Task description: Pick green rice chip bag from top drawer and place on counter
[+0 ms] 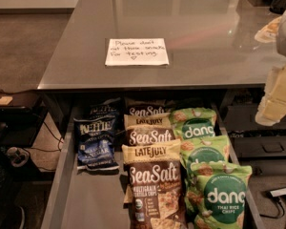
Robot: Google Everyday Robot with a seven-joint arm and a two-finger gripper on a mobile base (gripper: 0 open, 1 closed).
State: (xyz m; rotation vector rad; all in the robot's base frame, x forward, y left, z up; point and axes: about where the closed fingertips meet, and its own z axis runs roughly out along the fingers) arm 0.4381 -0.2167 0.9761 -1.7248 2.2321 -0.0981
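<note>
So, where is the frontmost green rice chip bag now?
The green rice chip bag lies front right in the top drawer, beside the brown Sea Salt bag; the gripper is at the camera view's right edge, by the counter.

claw [278, 95] at right edge, cream, apparently blocky

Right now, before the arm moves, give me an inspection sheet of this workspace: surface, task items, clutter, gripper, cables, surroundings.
Surface: counter, dark, glossy, bearing a white handwritten note.
Job's things: top drawer open below it; green rice chip bags along its right side.
Clutter: brown Sea Salt bags mid-drawer, blue bags at left.
Gripper: gripper at the view's right edge, apart from the bags.
Cables: black cables on the floor, lower right.
Surroundings: low dark shelf at left.
</note>
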